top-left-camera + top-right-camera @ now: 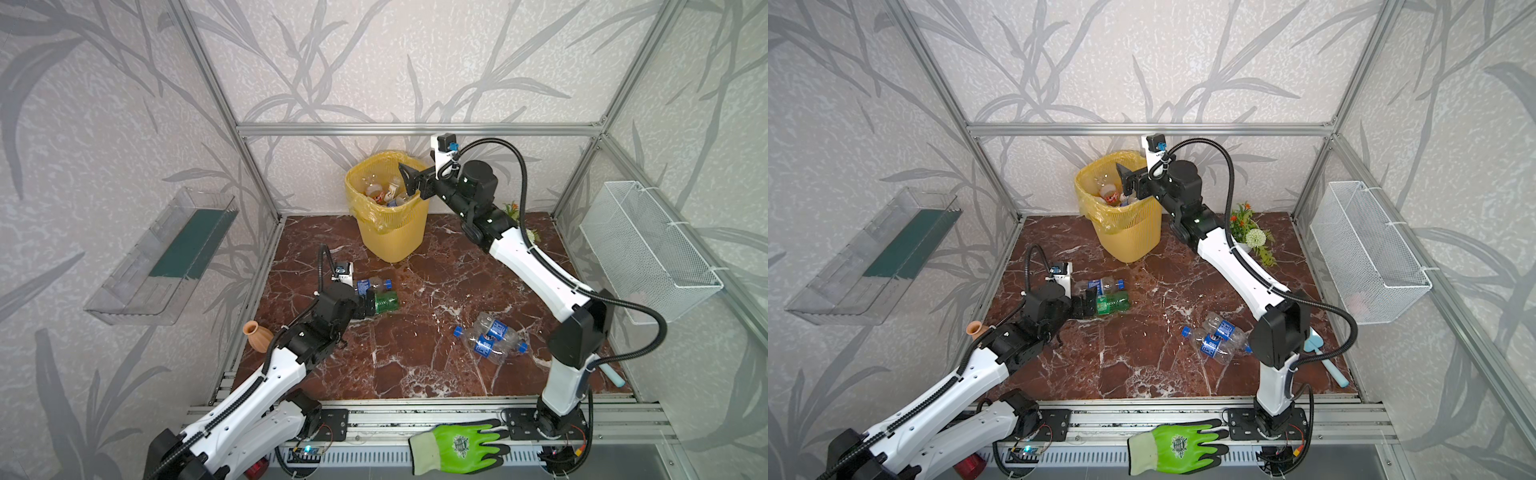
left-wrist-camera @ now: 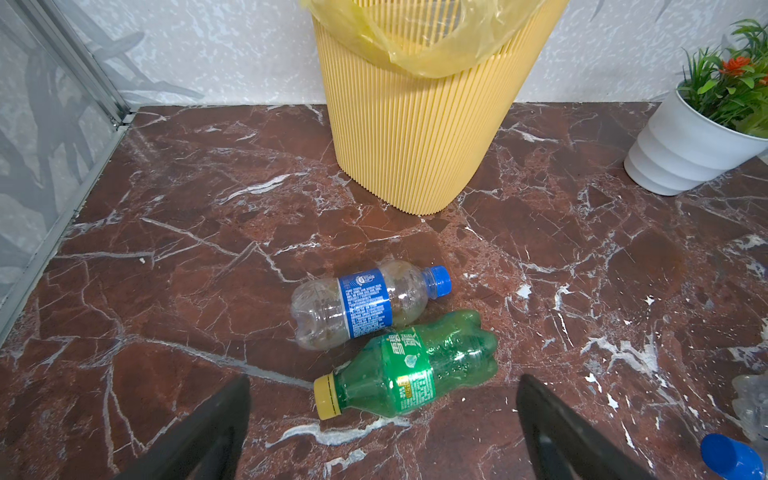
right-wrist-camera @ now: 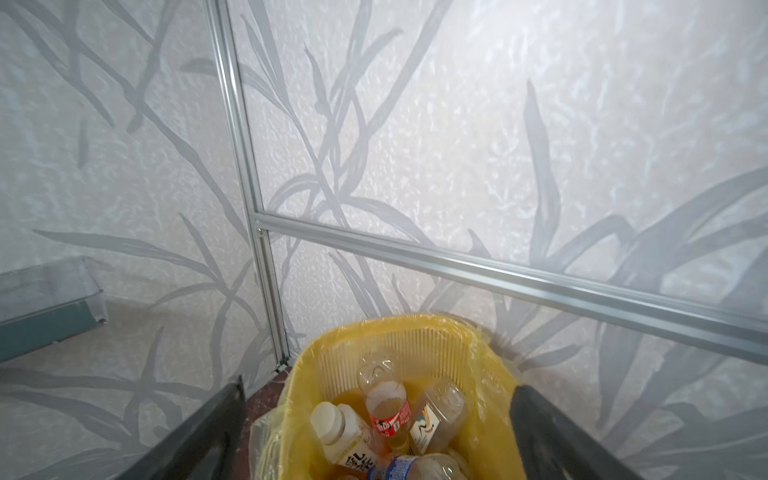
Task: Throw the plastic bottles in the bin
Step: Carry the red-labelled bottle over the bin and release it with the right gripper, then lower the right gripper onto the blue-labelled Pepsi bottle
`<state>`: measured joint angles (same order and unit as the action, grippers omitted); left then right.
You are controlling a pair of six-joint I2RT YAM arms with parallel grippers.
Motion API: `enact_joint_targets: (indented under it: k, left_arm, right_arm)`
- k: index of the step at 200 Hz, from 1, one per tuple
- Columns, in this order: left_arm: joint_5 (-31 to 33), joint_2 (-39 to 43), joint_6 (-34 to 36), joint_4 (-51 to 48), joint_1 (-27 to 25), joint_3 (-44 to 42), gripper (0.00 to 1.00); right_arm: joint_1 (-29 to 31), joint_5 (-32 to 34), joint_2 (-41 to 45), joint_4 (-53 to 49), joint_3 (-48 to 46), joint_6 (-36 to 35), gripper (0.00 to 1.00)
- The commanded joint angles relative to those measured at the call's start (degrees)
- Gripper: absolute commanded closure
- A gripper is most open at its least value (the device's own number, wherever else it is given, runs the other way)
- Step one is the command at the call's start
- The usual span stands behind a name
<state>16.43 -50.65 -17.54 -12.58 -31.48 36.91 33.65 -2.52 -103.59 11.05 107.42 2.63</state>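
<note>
- Over the bin, in both top views, the right gripper hangs spread and empty; the left gripper, also spread, sits low at the green bottle.
- Left wrist: black fingers flank that bottle's capped end, apart from it; a blue-labelled bottle lies just beside.
- Right wrist: several bottles lie inside the bin.

Left arm: stretched forward, low. Left hand: tilted downward, jaws wide apart, empty.
Right arm: raised, elbow bent, forearm reaching forward. Right hand: held high, level, jaws wide apart, empty.
</note>
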Motion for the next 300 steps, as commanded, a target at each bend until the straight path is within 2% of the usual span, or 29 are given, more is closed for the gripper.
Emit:
enact_joint_targets:
  k: [1, 34, 66, 106, 137, 182, 300]
  left_arm:
    - [-1.2, -0.4, 0.1, 1.1, 0.2, 0.4, 0.01]
    - [-2.1, 0.7, 0.4, 2.0, 0.0, -0.4, 0.01]
    - [-2.6, 3.0, 0.4, 4.8, -0.3, -2.7, 0.01]
    - [-4.1, 4.6, 0.3, 7.4, -0.7, -5.4, 0.01]
    - [-5.3, 4.6, 0.8, 6.6, -0.8, -5.2, 0.01]
    - [-7.1, 4.2, 0.1, 6.8, -0.9, -5.3, 0.01]
    - [-6.3, 5.1, -0.2, 4.6, -1.1, -5.6, 0.01]
  right_arm:
    - [0.3, 2.3, 5.2, 5.4, -8.1, -2.3, 0.01]
    - [-0.1, 7.2, 19.5, 6.3, -25.4, -3.2, 0.01]
    - [-0.1, 11.3, 33.7, -6.1, -40.9, -1.6, 0.01]
    - [0.5, 15.3, 50.3, -25.8, -60.2, 13.9, 0.05]
    - [1.9, 15.5, 58.8, -33.9, -71.4, 23.4, 0.07]
    - [5.5, 15.2, 59.3, -37.0, -78.8, 28.8, 0.07]
    - [12.1, 12.1, 48.3, -34.2, -80.7, 31.9, 0.15]
